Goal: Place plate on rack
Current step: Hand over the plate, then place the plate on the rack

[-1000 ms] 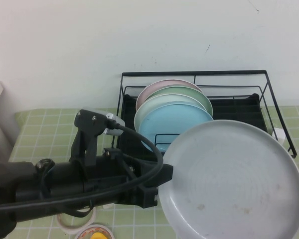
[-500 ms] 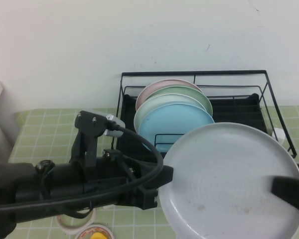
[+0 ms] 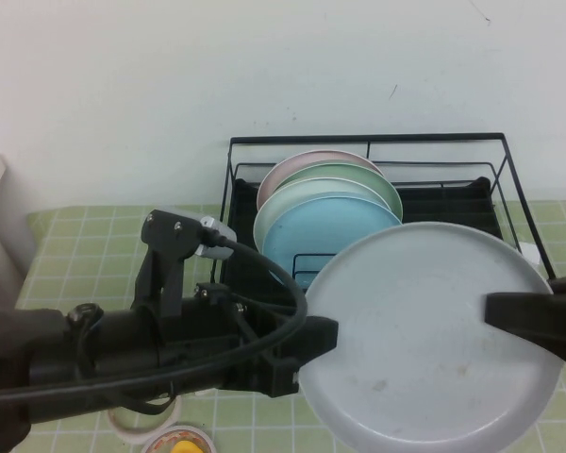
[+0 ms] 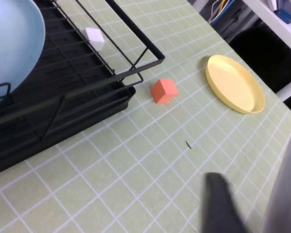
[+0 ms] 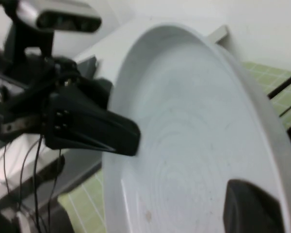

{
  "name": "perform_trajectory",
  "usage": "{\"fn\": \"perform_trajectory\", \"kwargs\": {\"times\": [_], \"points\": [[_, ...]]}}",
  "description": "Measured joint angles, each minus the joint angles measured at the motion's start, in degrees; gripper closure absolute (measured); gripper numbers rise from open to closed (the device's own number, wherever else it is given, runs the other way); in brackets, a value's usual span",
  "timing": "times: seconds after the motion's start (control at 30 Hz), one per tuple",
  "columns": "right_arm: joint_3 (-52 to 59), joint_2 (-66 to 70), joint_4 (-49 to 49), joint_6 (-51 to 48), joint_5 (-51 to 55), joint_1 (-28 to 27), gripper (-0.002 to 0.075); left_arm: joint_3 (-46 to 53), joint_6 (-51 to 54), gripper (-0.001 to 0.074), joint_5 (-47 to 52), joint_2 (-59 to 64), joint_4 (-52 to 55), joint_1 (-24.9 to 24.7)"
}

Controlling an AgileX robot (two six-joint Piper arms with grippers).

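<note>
The plate (image 3: 432, 338) hangs in the air over the near right part of the bench (image 3: 75, 245), just in front of the rack (image 3: 377, 203), with a pincer at each side. The left pincer (image 3: 309, 338) is opening at its left rim and letting go. The right pincer (image 3: 498, 311) reaches over the right rim; one finger lies across the plate's face, and the pincer has clamped.

The risk lies in this handover. If the left pincer lets go and the right one does not hold firmly, the plate is likely to tip and drop onto the bench or strike the rack's front rail. If both arms pull while gripping, the smooth rim may slip out. The rack's left slots already hold four plates, the light blue one (image 3: 332, 234) foremost, so a careless entry could knock them.

The plate is large, round, pale grey, glossy, with a shallow raised rim, faint concentric rings and a few brownish specks.
</note>
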Motion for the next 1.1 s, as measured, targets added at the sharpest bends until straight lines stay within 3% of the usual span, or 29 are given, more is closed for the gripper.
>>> {"fn": "perform_trajectory", "kwargs": {"times": [0.13, 0.3, 0.5, 0.77, 0.93, 1.1], "points": [[-2.4, 2.9, -1.2, -3.2, -0.2, 0.0, 0.0606, 0.0, -0.4, 0.0311, -2.5, 0.0, 0.0, 0.0], [-6.8, 5.3, -1.2, -10.3, -7.2, 0.0, 0.0606, 0.0, -1.7, 0.0274, -10.2, -2.4, -0.1, 0.0], [-14.8, 9.4, -1.2, -17.4, -9.7, 0.0, 0.0606, 0.0, -1.7, 0.0379, -23.6, -10.8, 0.4, 0.0], [-30.1, 19.1, -1.2, -18.6, -4.0, 0.0, 0.0606, 1.4, -1.7, 0.0679, -31.8, -24.8, 2.3, 0.0], [-37.9, 24.5, -1.3, -20.5, -2.6, 1.4, 0.0606, 7.5, -2.1, 0.0727, -43.0, -33.4, -1.6, 0.0], [-44.5, 28.8, -5.3, -25.0, -8.8, 8.1, 0.0606, 16.7, -7.7, 0.0734, -47.4, -40.1, -3.0, 0.0]]}}
